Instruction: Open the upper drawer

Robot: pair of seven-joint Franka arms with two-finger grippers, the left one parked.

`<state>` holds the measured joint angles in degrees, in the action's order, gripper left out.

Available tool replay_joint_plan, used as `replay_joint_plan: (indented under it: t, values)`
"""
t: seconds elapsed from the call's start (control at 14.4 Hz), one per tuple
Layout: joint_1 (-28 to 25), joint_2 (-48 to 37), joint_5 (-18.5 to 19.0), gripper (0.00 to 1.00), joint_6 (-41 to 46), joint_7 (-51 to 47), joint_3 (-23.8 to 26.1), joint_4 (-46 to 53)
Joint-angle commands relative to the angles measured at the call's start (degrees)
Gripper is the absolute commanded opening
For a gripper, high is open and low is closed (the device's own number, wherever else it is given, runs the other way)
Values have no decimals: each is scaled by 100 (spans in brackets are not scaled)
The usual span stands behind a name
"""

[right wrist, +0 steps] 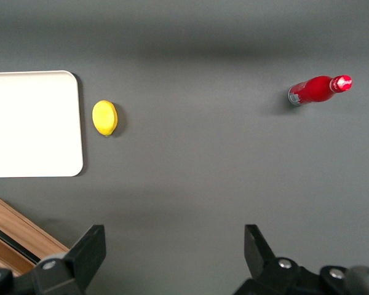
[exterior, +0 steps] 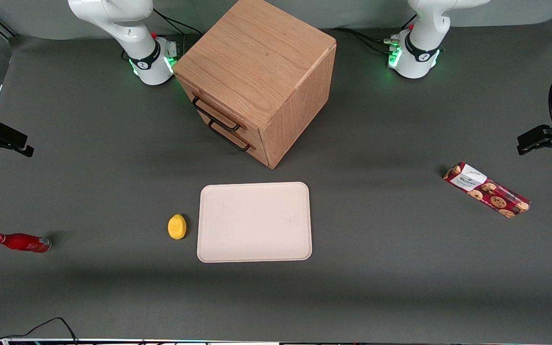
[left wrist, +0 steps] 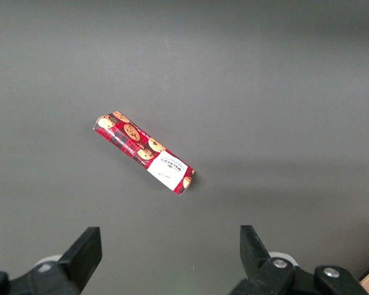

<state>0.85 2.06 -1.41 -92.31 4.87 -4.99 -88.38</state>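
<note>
Approach is the step in hand, by my reading: the upper drawer (exterior: 218, 113) sits shut, flush in the face of the oak cabinet (exterior: 257, 62), its thin black bar handle (exterior: 216, 115) untouched, with the lower drawer (exterior: 230, 136) and its own handle just beneath. The cabinet stands near the counter's edge where the arm bases are, about midway along it, turned so its front faces the working arm's end. The hand (right wrist: 172, 258) hangs high over bare counter (exterior: 113, 182) toward that end, fingers spread wide and holding nothing, well apart from the handle. The next move, I judge, calls for lowering to the level of the topmost bar, turning the fingers to straddle it, closing, then pulling straight out along the drawer's line; taking the lower bar by mistake is the risk, since the two lie close together. The surface is a dark grey mat. A cream tray (exterior: 255, 222) lies nearer the front camera than the cabinet, a lemon (exterior: 177, 226) just beside it, a red bottle (exterior: 21, 242) standing upright toward the working arm's end, and a biscuit packet (exterior: 487, 190) toward the parked arm's end.
</note>
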Motion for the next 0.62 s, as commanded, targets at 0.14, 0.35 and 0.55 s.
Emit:
replay_joint_plan:
  t: [0.14,0.35,0.55]
  values:
    - [74,84,-87,100,82,-109,7,101]
    - [21,84,-52,100,82,-100,33,58]
    - [99,67,-96,100,99,136,269,-30]
